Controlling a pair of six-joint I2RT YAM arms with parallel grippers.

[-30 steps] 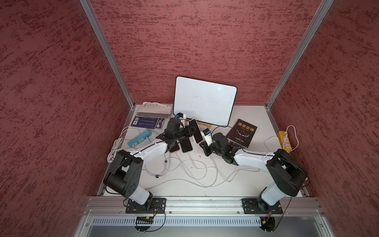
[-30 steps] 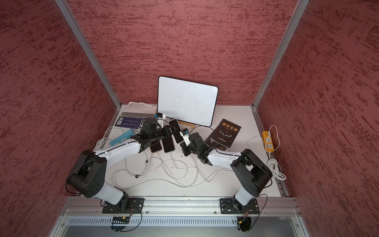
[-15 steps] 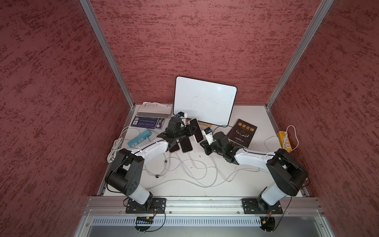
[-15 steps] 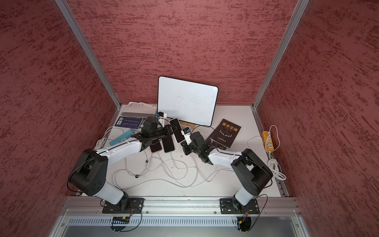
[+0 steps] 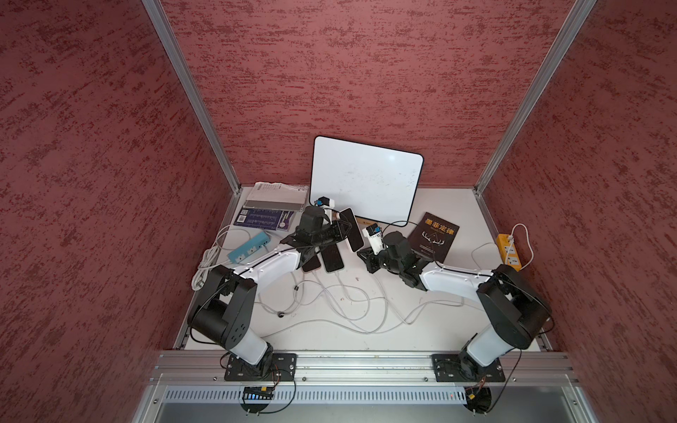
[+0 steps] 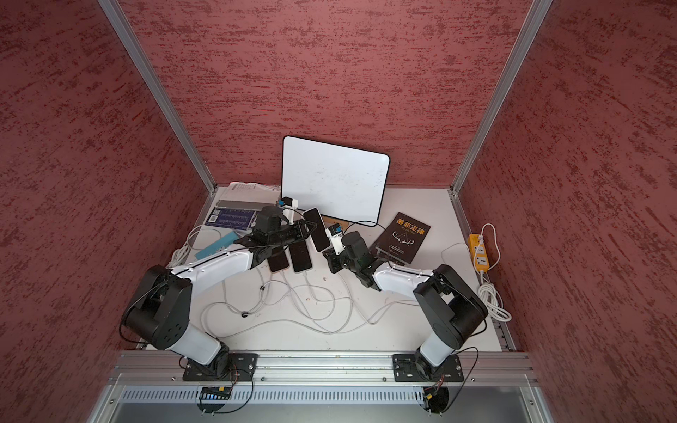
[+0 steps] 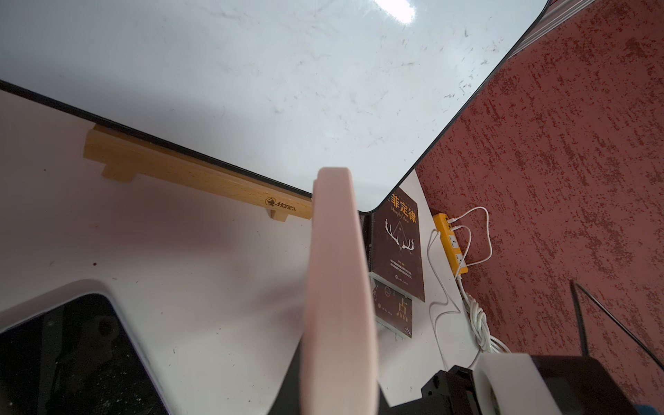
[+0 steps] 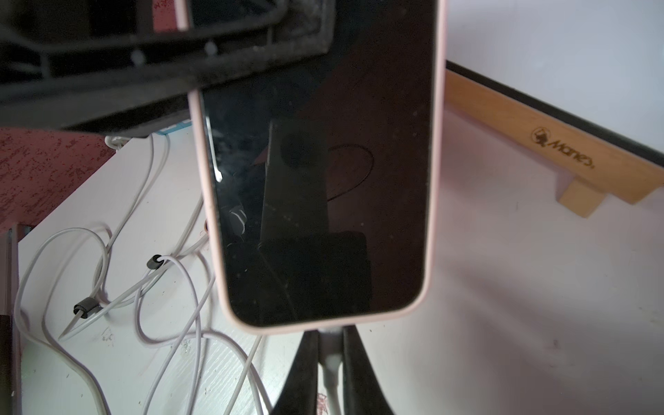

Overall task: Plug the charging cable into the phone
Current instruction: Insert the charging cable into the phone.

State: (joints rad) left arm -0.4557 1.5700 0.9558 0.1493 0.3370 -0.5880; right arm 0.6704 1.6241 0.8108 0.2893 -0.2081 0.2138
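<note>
A phone (image 5: 352, 229) in a pink case, dark screen (image 8: 323, 161), is held up off the white table (image 5: 458, 205). In both top views my left gripper (image 5: 342, 230) (image 6: 307, 229) is shut on its side. In the left wrist view the phone's pink edge (image 7: 337, 287) runs out from between the jaws. My right gripper (image 8: 331, 339) is shut on the white charging cable plug (image 8: 331, 363). The plug's tip meets the middle of the phone's bottom edge. How deep it sits I cannot tell. In a top view the right gripper (image 5: 363, 253) sits just below the phone's lower end.
Two more phones (image 5: 332, 258) (image 5: 311, 263) lie flat under the left arm. Loose white cables (image 5: 348, 304) sprawl mid-table. A whiteboard (image 5: 366, 175) on a wooden stand (image 8: 539, 151) leans at the back. There are also a dark book (image 5: 434, 236), a yellow power strip (image 5: 508, 251) and a blue power strip (image 5: 249, 246).
Both grippers have edged a little up together with the phone and the plug. Both grips are unchanged.
</note>
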